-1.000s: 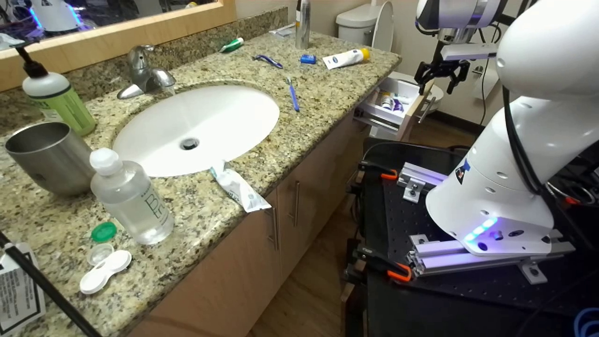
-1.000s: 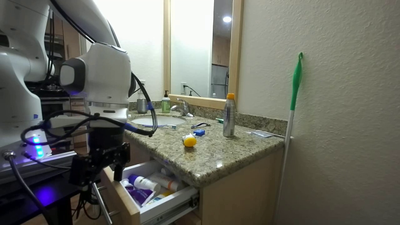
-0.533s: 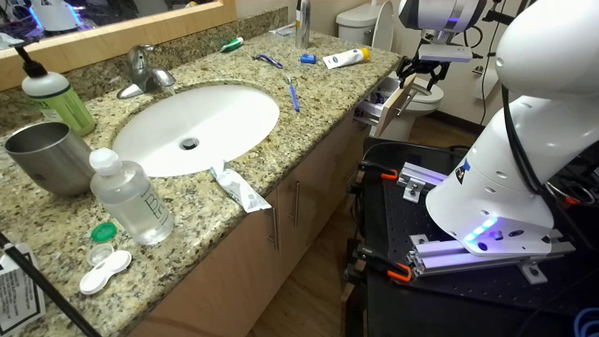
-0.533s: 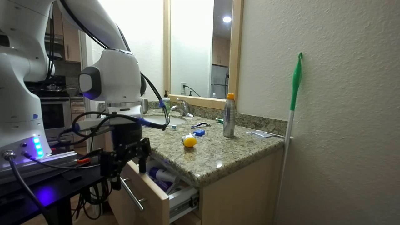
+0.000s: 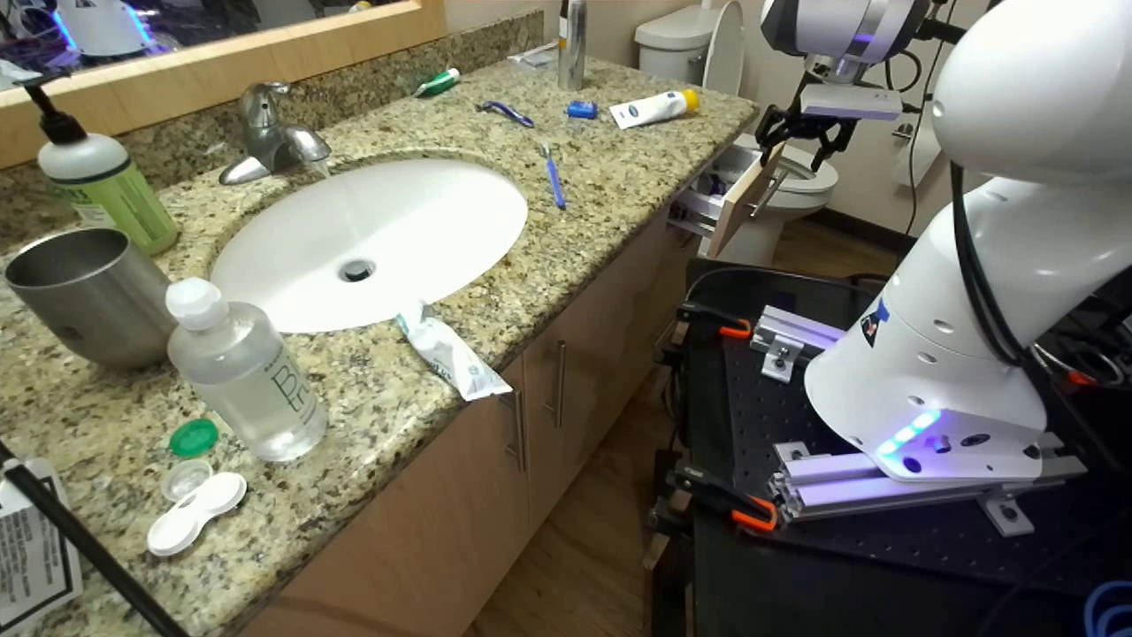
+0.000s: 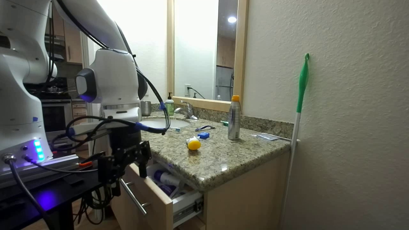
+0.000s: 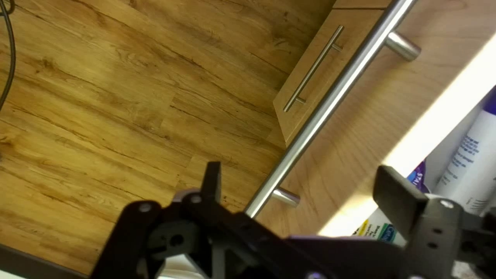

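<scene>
See the gripper [image 6: 129,180] near 8 o'clock in an exterior view, with jaws spread wide apart and no grip on anything. Find the drawer [image 6: 153,198] close below, at 7 o'clock, partly out from under the counter [image 6: 230,159]. In the wrist view, spot one finger [image 7: 399,197] at 4 o'clock, over the drawer's inner side, and the other finger [image 7: 211,178] at 7 o'clock, in front of the floor [image 7: 116,97]. Look between for the handle [image 7: 329,108], running from 2 o'clock down to 6. Hard to tell if touching anything. Probably best to go slow and straight along the drawer's own path, without knocking the handle. Better not dip deep near the white bottle [image 7: 469,162] at 3 o'clock.
</scene>
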Controlling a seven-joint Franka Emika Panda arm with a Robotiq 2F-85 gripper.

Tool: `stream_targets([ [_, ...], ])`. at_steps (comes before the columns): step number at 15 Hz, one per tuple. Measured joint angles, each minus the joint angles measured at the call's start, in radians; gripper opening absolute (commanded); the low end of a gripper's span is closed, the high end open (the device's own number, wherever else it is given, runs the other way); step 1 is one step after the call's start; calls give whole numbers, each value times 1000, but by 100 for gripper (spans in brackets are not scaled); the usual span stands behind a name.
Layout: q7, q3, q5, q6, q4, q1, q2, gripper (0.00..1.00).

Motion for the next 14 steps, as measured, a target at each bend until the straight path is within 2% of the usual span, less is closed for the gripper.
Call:
stream_targets([
  [2, -12, 6, 9, -1, -2, -13, -11, 100],
  [5, -91, 25, 32, -16, -18, -69, -66, 100],
  [10, -79, -53, -169, -130, -24, -56, -83, 100],
  [14, -72, -56, -174, -131, -23, -50, -81, 100],
])
